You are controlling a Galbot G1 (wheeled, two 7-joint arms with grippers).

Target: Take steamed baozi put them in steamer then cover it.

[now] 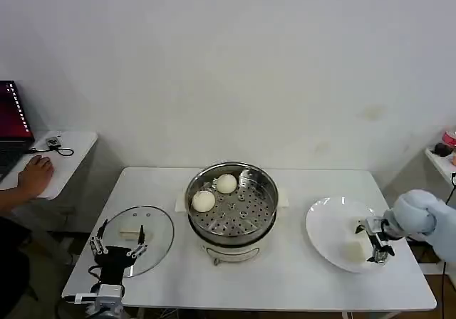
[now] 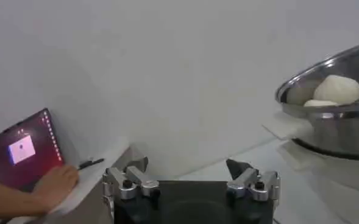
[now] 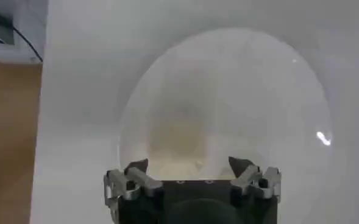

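The steamer [image 1: 231, 206] stands mid-table with two steamed baozi [image 1: 204, 201] [image 1: 226, 184] in its perforated basket; it is also seen in the left wrist view as the steamer [image 2: 334, 122] with baozi [image 2: 337, 90]. Left of it the cover [image 1: 155, 226] lies flat on the table. My left gripper [image 1: 122, 229] [image 2: 186, 165] hovers open over its pale handle [image 1: 129, 233]. On the white plate [image 1: 329, 223] at the right rests another pale baozi [image 1: 354, 250] [image 3: 173, 143]. There my right gripper [image 1: 365, 242] [image 3: 188, 164] stands open, one finger on each side of that baozi.
A low side table [image 1: 68, 155] with a laptop [image 1: 11, 119] stands off the left end of the work table. The white wall runs close behind. Bare tabletop lies between the steamer and the plate and along the front edge.
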